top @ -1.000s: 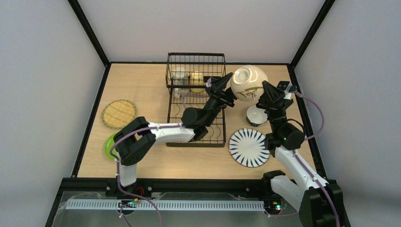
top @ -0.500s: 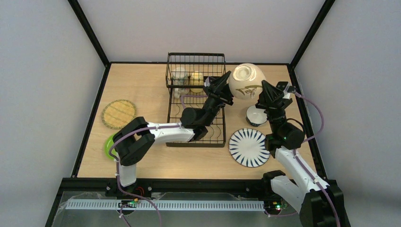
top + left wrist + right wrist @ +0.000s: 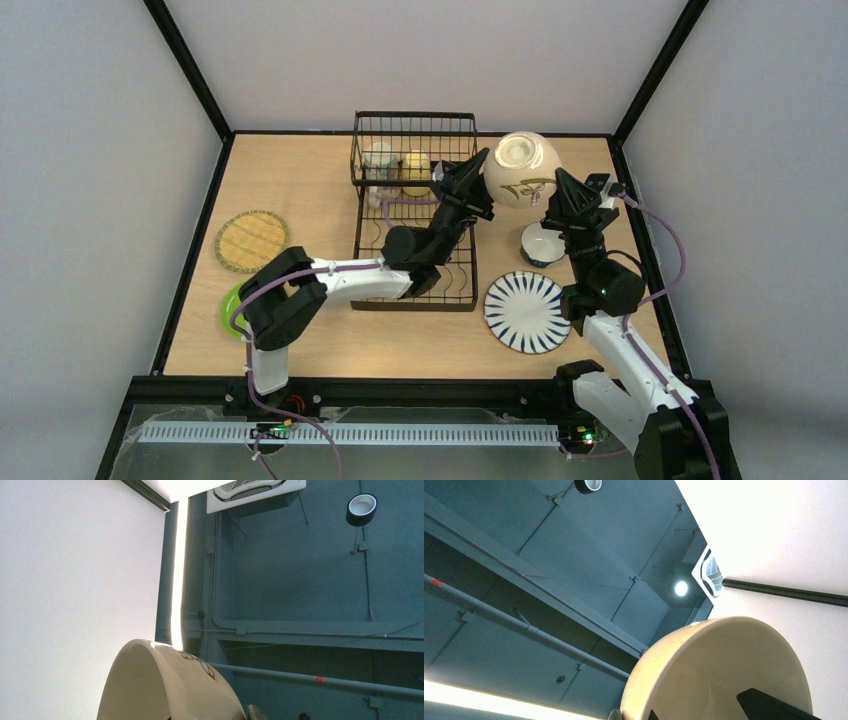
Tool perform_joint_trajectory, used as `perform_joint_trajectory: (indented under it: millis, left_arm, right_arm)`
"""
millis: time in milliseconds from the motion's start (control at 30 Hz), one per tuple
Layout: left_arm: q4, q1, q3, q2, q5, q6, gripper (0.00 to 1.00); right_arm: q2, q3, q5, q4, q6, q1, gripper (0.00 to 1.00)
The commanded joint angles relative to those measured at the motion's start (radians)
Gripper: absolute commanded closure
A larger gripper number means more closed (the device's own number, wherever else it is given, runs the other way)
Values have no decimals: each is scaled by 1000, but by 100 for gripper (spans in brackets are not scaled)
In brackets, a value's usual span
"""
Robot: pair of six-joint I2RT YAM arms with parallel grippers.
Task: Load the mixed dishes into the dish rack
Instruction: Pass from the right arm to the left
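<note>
A large white bowl (image 3: 522, 168) with a brown motif hangs upside down in the air, just right of the dish rack (image 3: 415, 305). My left gripper (image 3: 480, 180) is half open around its left rim; one fingertip (image 3: 253, 714) presses the outer wall of the bowl (image 3: 170, 685). My right gripper (image 3: 556, 192) is shut on the opposite rim, with one finger (image 3: 769, 705) inside the bowl (image 3: 724, 665). A beige mug (image 3: 379, 160) and a yellow mug (image 3: 416, 168) sit in the rack's basket.
A small blue-white bowl (image 3: 541, 243) and a striped plate (image 3: 527, 311) lie right of the rack, under the right arm. A yellow woven plate (image 3: 251, 240) and a lime-green plate (image 3: 230, 310) lie at the left, the green one partly behind the left arm.
The left gripper has partly closed around the bowl's rim. The bowl, held by the right gripper, has shifted slightly left and up.
</note>
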Motion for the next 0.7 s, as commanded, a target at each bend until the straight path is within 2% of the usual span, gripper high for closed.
perform_joint_trajectory:
  millis: [0,267,433,533,667]
  left_arm:
    - [68,-39,26,-8,128,-312,98]
    - [50,-40,69,-2,114,-284,98]
    - [24,-40,90,-3,105,-266,98]
    - [13,-41,102,-1,101,-259,98]
    - [-4,-42,130,8,102,-257,98]
  right_arm:
    - [11,15,40,-165,-100,-10,100]
    - [2,-1,50,-204,-101,-11,99]
    - [14,11,48,-220,-108,-9,83]
    - [17,16,47,-248,-115,-10,68]
    - [23,24,46,-265,-129,-10,58]
